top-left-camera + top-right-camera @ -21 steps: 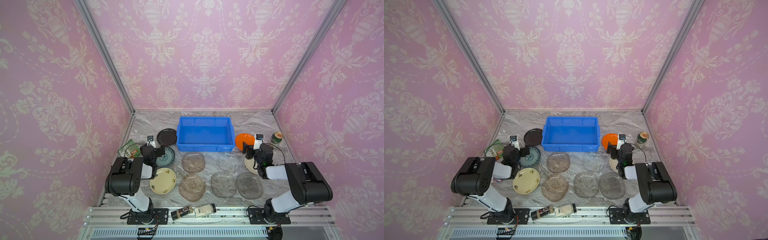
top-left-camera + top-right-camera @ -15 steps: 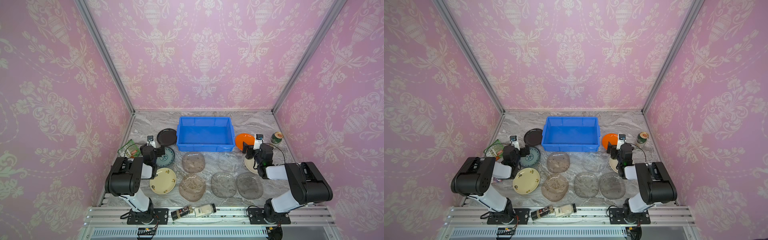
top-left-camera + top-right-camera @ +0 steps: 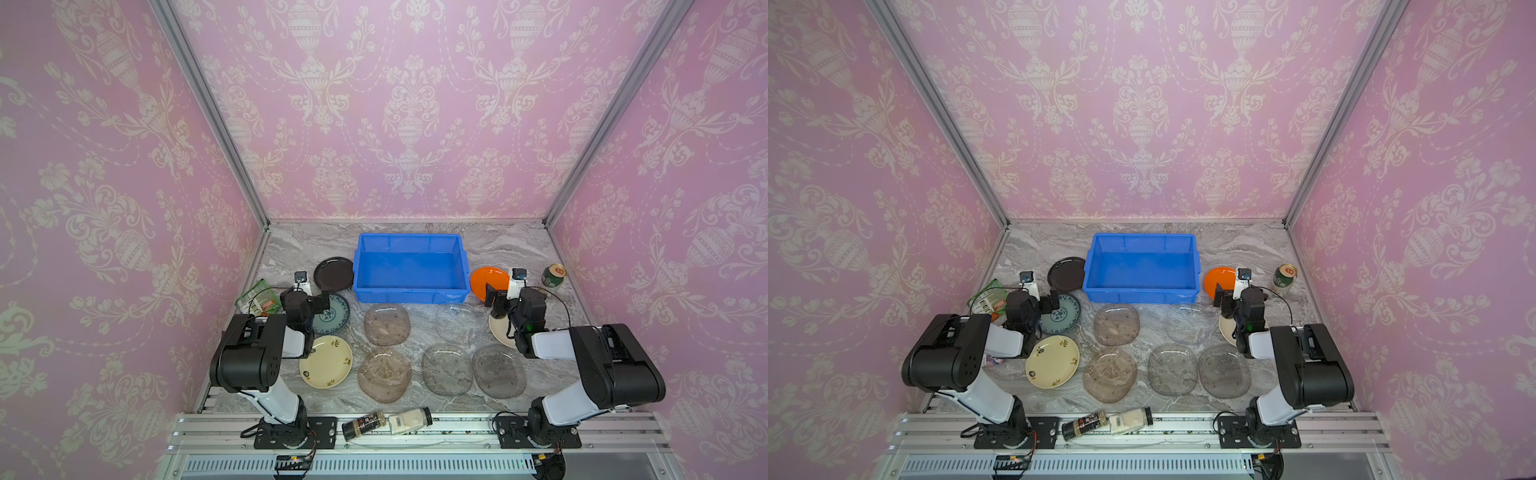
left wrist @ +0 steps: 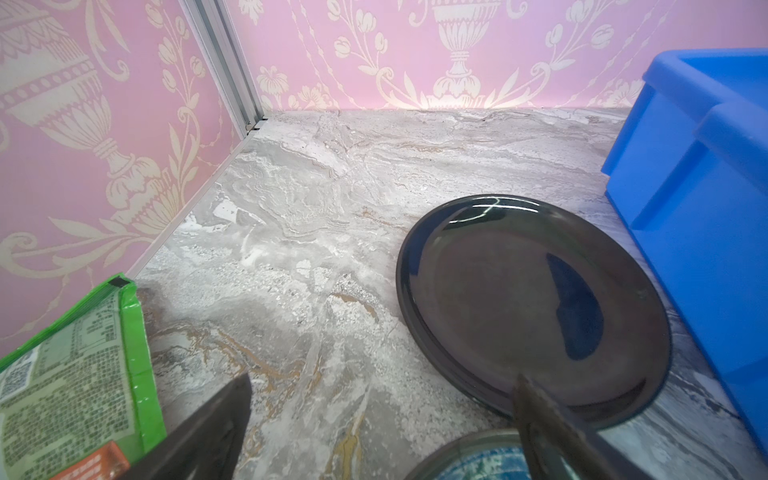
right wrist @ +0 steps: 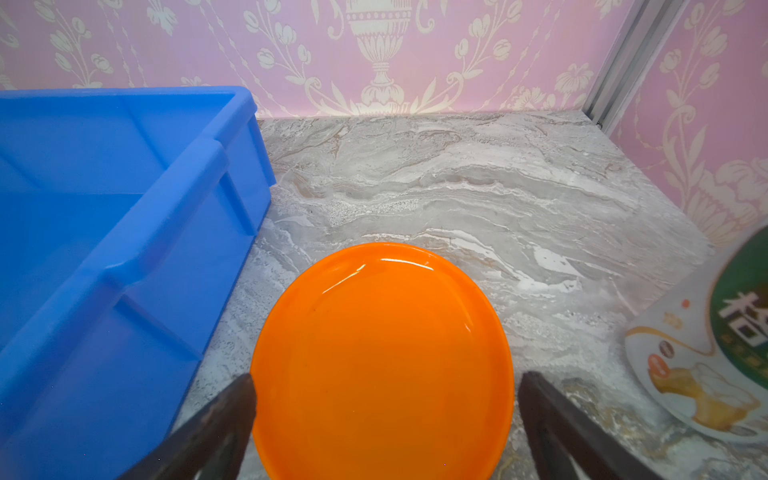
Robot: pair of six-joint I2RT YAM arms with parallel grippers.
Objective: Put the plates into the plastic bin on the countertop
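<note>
Nearest, in front of the bright blue rectangular plastic bin (image 3: 409, 266), five rounded-square translucent plates (image 3: 384, 374) and a round cream flowered plate (image 3: 326, 368) lie on the grey marbled countertop (image 3: 519, 249). Nearer the bin's front-left corner sits a round teal-patterned plate (image 3: 338, 316). The left gripper (image 4: 382, 380) hangs with fingers spread wide and empty, one finger over the near rim of the round black plate (image 4: 532, 307) beside the bin's left wall. The right gripper (image 5: 386, 377) is likewise released, its fingers flanking the round orange plate (image 5: 382, 357) beside the bin's right wall. Every plate lies outside the bin.
</note>
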